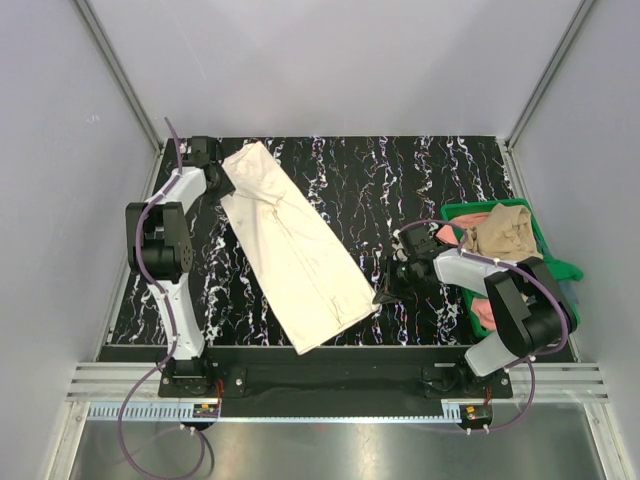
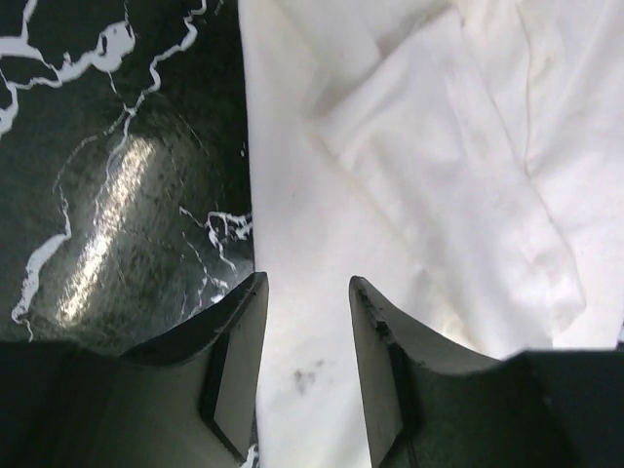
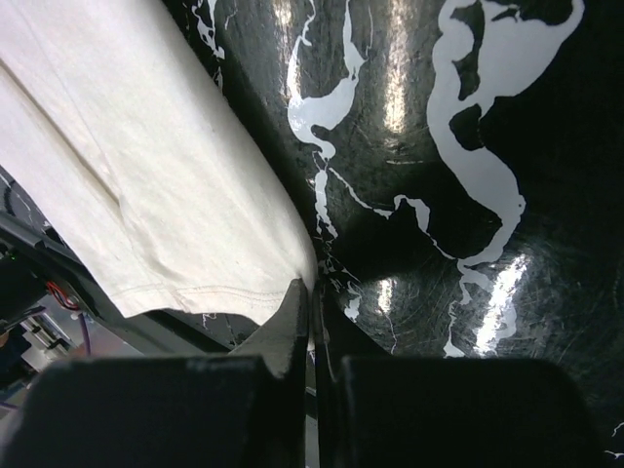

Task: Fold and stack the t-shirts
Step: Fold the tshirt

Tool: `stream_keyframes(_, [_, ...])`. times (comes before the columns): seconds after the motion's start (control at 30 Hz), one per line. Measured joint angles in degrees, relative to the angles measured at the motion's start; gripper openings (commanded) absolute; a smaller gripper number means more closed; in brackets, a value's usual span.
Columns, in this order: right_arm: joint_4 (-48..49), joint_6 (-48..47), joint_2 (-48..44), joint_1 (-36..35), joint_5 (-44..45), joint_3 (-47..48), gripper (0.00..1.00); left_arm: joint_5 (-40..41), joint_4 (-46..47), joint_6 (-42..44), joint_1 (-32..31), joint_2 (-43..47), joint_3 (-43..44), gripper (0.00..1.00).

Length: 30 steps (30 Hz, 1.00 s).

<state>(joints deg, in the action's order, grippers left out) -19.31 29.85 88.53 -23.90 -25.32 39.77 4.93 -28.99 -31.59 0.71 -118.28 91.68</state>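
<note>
The cream t-shirt [image 1: 295, 250] lies as a long folded strip running diagonally across the black marbled table [image 1: 420, 190]. My left gripper [image 1: 222, 178] sits at the strip's far left end. In the left wrist view, the left gripper [image 2: 308, 283] is open, its fingers straddling the cream t-shirt [image 2: 439, 146] at the cloth's edge. My right gripper [image 1: 383, 295] is at the shirt's near right corner. In the right wrist view, the right gripper [image 3: 312, 288] is shut, pinching the hemmed corner of the cream t-shirt [image 3: 146, 175]. A tan t-shirt [image 1: 505, 232] and a salmon-pink t-shirt [image 1: 447, 235] lie crumpled in the bin.
A green plastic bin [image 1: 545, 262] stands at the table's right edge, close behind the right arm. The shirt's lower end reaches just past the table's near edge. Grey walls close in on the left, right and back.
</note>
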Motion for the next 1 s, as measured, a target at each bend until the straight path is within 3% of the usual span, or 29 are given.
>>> stream_keyframes(0.23, [1.07, 2.23, -0.24, 0.00, -0.24, -0.35, 0.00, 4.07, -2.62, 0.98, 1.20, -3.28, 1.31, 0.45])
stream_keyframes(0.53, [1.70, 2.45, 0.81, 0.00, -0.96, -0.22, 0.00, -3.54, -1.79, 2.69, 7.98, -10.01, 8.83, 0.43])
stream_keyframes(0.63, [1.95, 2.45, 1.27, 0.00, -1.44, 0.04, 0.00, -7.17, -0.83, 3.26, 8.74, -12.33, 11.89, 0.36])
stream_keyframes(0.8, [1.95, 2.86, 1.38, -0.02, -1.95, 0.59, 0.00, -12.35, -0.85, 3.34, 8.61, -15.93, 16.28, 0.02])
stream_keyframes(1.0, [1.90, 4.31, 0.46, -0.07, -4.39, 0.87, 0.00, -17.81, -1.27, 2.32, 8.61, -22.01, 25.44, 0.00])
